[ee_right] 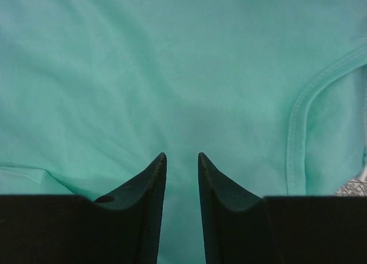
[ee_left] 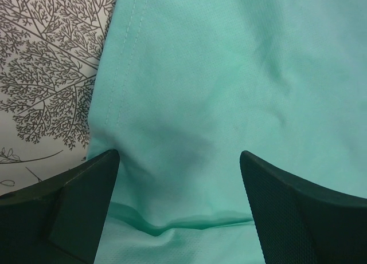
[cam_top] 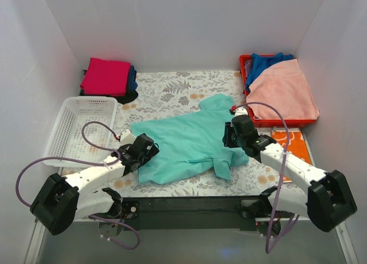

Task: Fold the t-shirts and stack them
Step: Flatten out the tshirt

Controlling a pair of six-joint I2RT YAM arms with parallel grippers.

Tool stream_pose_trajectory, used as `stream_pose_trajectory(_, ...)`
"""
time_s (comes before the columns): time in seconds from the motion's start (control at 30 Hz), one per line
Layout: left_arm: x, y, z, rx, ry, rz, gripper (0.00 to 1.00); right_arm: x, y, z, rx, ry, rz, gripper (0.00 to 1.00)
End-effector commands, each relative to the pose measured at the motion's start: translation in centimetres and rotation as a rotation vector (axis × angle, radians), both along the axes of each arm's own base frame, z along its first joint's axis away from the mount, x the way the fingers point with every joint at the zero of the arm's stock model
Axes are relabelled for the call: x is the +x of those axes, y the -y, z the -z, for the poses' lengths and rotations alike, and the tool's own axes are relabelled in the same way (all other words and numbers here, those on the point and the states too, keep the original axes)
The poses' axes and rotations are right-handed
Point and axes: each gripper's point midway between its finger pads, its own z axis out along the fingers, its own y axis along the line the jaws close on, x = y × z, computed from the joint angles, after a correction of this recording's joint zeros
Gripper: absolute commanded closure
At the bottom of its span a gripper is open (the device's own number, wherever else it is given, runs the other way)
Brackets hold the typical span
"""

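Note:
A mint-teal t-shirt (cam_top: 189,141) lies spread out, partly crumpled, in the middle of the table. My left gripper (cam_top: 144,148) sits at its left hem, jaws wide open, pressed onto the cloth with a small fold (ee_left: 178,218) between the fingers. My right gripper (cam_top: 231,135) is over the shirt's right side near the collar (ee_right: 295,138). Its jaws are nearly together, with the narrow gap empty and the teal cloth below. A folded stack sits at the back left, a magenta shirt (cam_top: 106,76) on top of dark blue and black ones.
A white mesh basket (cam_top: 80,126) stands at the left. A red tray (cam_top: 284,122) at the back right holds a blue shirt (cam_top: 266,62) and a salmon-pink cloth (cam_top: 284,92). An orange patterned mat (cam_top: 295,144) lies in front of the tray. White walls enclose the table.

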Motion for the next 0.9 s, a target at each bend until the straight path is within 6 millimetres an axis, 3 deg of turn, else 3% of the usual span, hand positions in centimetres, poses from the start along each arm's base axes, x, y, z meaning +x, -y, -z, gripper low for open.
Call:
stream_pose_trajectory(0.0, -3.9, -2.5, 4.9, 0.081, -0.175, -0.036, 0.14, 1.3, -2.6, 1.8, 0.068, 0.003, -0.061, 0.66)
stream_pose_trajectory(0.07, -4.2, -2.5, 5.1, 0.068, -0.189, -0.055, 0.14, 0.1, -2.5, 4.4, 0.059, -0.063, -0.068, 0.71)
stream_pose_trajectory(0.17, -5.1, -1.3, 5.2, -0.036, -0.195, -0.048, 0.14, -2.0, -2.3, 6.7, 0.066, -0.145, -0.074, 0.75)
stream_pose_trajectory(0.27, -5.4, -0.3, 4.6, -0.11, -0.183, -0.024, 0.15, -3.5, -2.3, 7.9, 0.072, -0.191, -0.085, 0.77)
stream_pose_trajectory(0.43, -6.0, -1.0, 4.3, -0.077, -0.206, -0.029, 0.15, -7.1, -1.7, 10.5, 0.045, -0.328, -0.094, 0.8)
stream_pose_trajectory(0.53, -6.3, -1.7, 3.5, -0.069, -0.19, -0.055, 0.15, -9.4, -1.4, 11.0, 0.03, -0.375, -0.084, 0.81)
stream_pose_trajectory(0.63, -5.9, -2.6, 1.2, -0.069, -0.126, -0.103, 0.16, -11.3, -1.2, 10.5, 0.023, -0.384, -0.07, 0.82)
stream_pose_trajectory(0.7, -4.6, -3.3, -1.5, -0.067, -0.037, -0.147, 0.16, -11.7, -1.4, 9.4, 0.045, -0.361, -0.054, 0.83)
stream_pose_trajectory(0.8, -4.8, -5.6, -3.4, 0.013, 0.001, -0.199, 0.16, -12.4, -0.5, 8.1, 0.032, -0.326, -0.015, 0.84)
stream_pose_trajectory(0.87, -4.1, -5.7, -5.2, 0.021, 0.041, -0.207, 0.16, -12.5, -0.2, 7.1, 0.044, -0.306, -0.002, 0.84)
